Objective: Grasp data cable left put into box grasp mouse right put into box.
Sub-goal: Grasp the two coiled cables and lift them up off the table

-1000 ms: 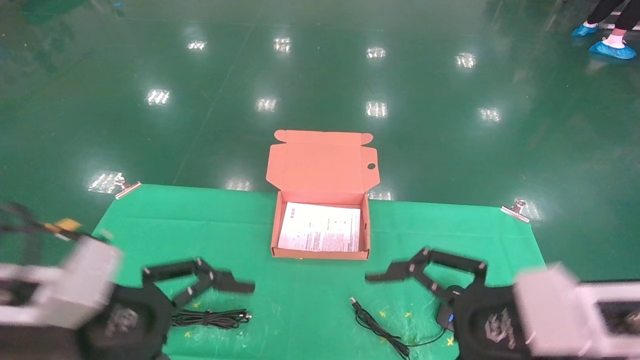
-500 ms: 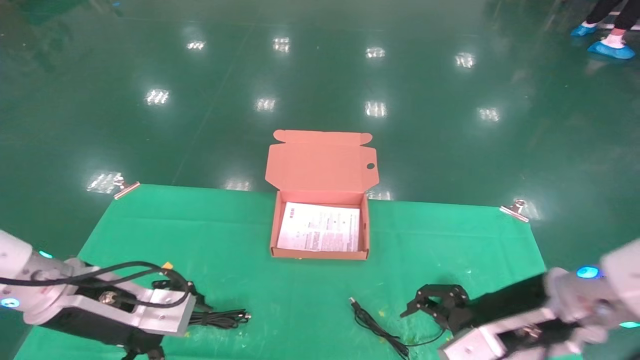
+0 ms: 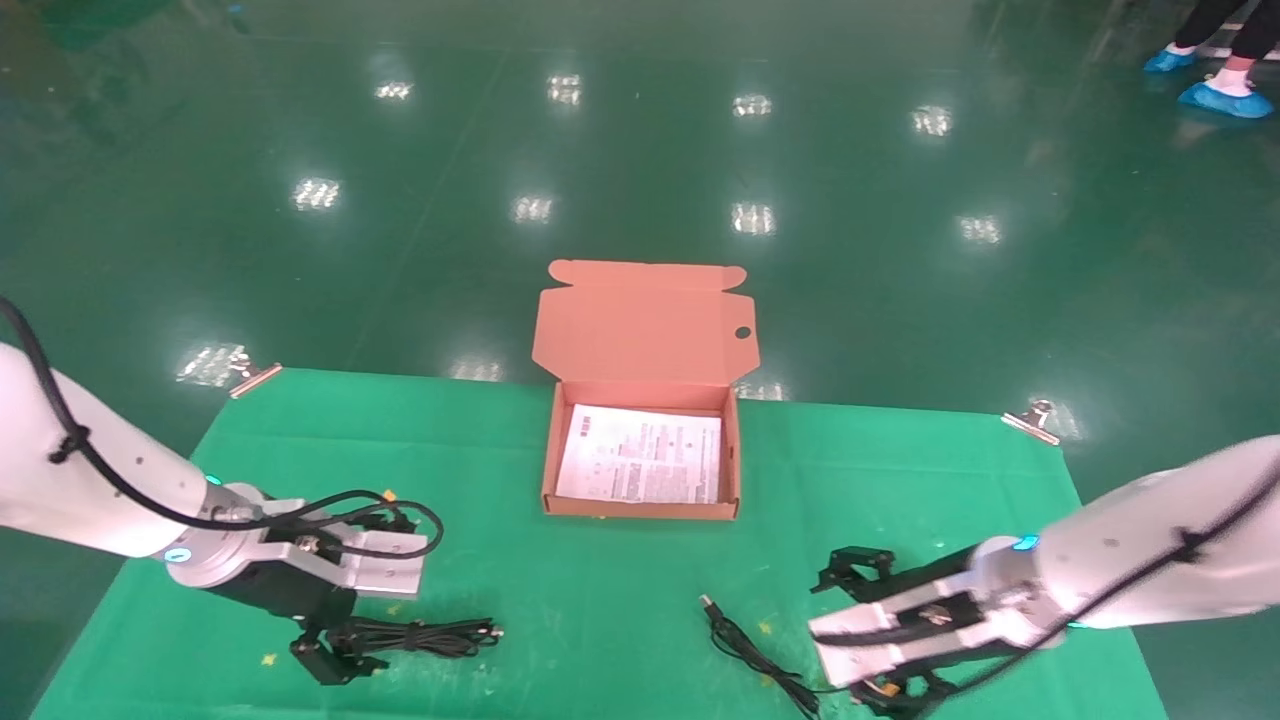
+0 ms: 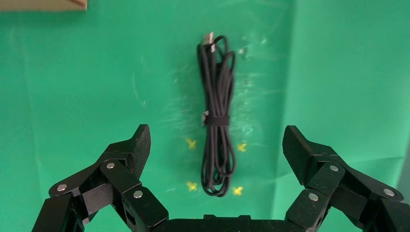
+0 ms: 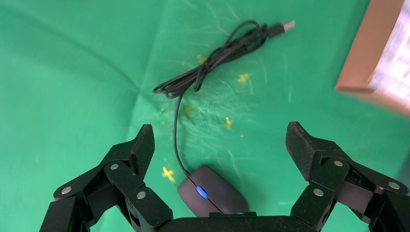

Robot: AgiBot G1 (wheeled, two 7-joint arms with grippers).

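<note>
The data cable (image 3: 430, 635), a tied black bundle, lies on the green cloth at the front left. My left gripper (image 3: 335, 655) hovers over its near end, open and empty. In the left wrist view the bundle (image 4: 217, 125) lies lengthwise between the spread fingers of my left gripper (image 4: 217, 140). The mouse (image 5: 212, 191) with its blue wheel sits under my open right gripper (image 5: 220, 133); in the head view it is hidden by my right gripper (image 3: 875, 630). Its loose cord (image 3: 750, 650) trails left. The box (image 3: 640, 508) stands open at the middle back, holding a white sheet (image 3: 640, 465).
The box lid (image 3: 645, 330) stands up behind the box. Metal clips (image 3: 255, 378) (image 3: 1030, 420) hold the cloth at the table's far corners. Yellow crosses (image 4: 192, 143) mark the cloth beside the cable. A person's feet (image 3: 1225, 98) are on the floor far right.
Both arms have swung from high and flat near the front edge to pointing down, the left gripper over the data cable, the right over the mouse. Cable, mouse and box have not moved.
</note>
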